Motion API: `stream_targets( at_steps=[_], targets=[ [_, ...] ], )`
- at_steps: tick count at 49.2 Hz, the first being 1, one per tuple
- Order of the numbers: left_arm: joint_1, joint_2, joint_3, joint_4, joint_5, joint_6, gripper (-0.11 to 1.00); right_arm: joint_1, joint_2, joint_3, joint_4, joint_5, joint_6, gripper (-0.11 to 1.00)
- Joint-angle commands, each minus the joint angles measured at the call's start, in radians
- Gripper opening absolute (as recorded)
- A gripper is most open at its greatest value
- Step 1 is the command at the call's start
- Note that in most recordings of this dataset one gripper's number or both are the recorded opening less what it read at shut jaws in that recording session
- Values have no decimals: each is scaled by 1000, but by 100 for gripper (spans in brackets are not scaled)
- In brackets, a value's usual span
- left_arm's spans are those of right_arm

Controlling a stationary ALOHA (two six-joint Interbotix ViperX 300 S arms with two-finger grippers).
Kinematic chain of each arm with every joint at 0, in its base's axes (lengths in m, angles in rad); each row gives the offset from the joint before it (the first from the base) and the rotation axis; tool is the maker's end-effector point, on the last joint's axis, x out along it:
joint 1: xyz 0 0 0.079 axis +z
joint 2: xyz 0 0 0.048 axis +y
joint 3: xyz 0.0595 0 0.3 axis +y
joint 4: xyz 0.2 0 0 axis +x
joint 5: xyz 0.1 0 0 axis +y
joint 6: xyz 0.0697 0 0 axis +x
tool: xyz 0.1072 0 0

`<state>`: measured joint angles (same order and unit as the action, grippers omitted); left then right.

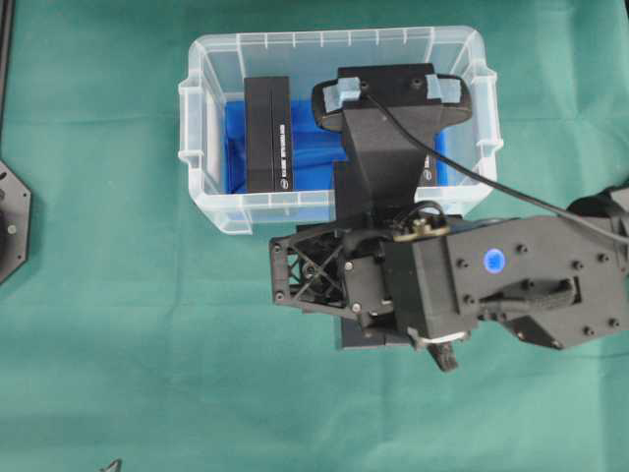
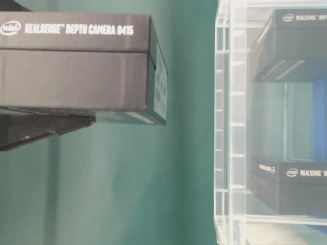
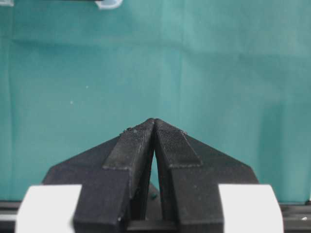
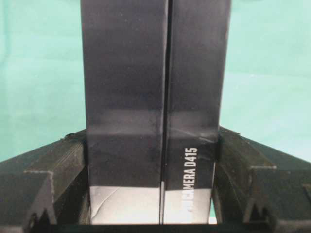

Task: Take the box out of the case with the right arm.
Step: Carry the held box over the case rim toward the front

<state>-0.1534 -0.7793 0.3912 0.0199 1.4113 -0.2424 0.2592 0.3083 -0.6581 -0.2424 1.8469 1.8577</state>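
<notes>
The clear case [image 1: 212,202] with its blue lining stands at the top middle of the green cloth. My right gripper [image 1: 339,285] hangs just in front of the case, outside it, shut on a black box [image 1: 366,336]. In the right wrist view the box [image 4: 150,97] fills the space between the fingers of the gripper [image 4: 153,136]. The table-level view shows this box [image 2: 76,66] in the air, apart from the case [image 2: 230,127]. The left gripper [image 3: 154,121] is shut on nothing, over bare cloth.
Inside the case a second black box [image 1: 267,133] stands at the left, and another [image 1: 430,169] at the right is mostly hidden under my wrist camera [image 1: 393,93]. A black arm base [image 1: 10,221] sits at the left edge.
</notes>
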Motion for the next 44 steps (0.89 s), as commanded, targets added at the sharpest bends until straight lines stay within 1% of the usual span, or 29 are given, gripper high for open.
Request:
stream_targets(
  at_steps=[1, 16, 23, 28, 33, 40, 44],
  targets=[
    [-5, 3, -12, 3, -5, -3, 0, 3, -43, -29, -5, 5, 0, 66],
    [-5, 3, -12, 2, -5, -3, 0, 6, -14, -12, -5, -2, -3, 66],
    [-5, 2, -12, 2, -5, -3, 0, 11, 15, 21, 23, -20, 3, 66],
    [-5, 2, -14, 3, -5, -3, 0, 21, 28, 60, 32, -60, 14, 66],
    [-5, 3, -12, 3, -5, -5, 0, 31, 38, 107, 32, -117, 54, 66],
    [-5, 3, -12, 3, -3, -3, 0, 38, 38, 215, 37, -195, 106, 66],
    [-5, 3, -12, 3, -5, -3, 0, 41, 37, 278, 49, -258, 117, 66]
  ],
)
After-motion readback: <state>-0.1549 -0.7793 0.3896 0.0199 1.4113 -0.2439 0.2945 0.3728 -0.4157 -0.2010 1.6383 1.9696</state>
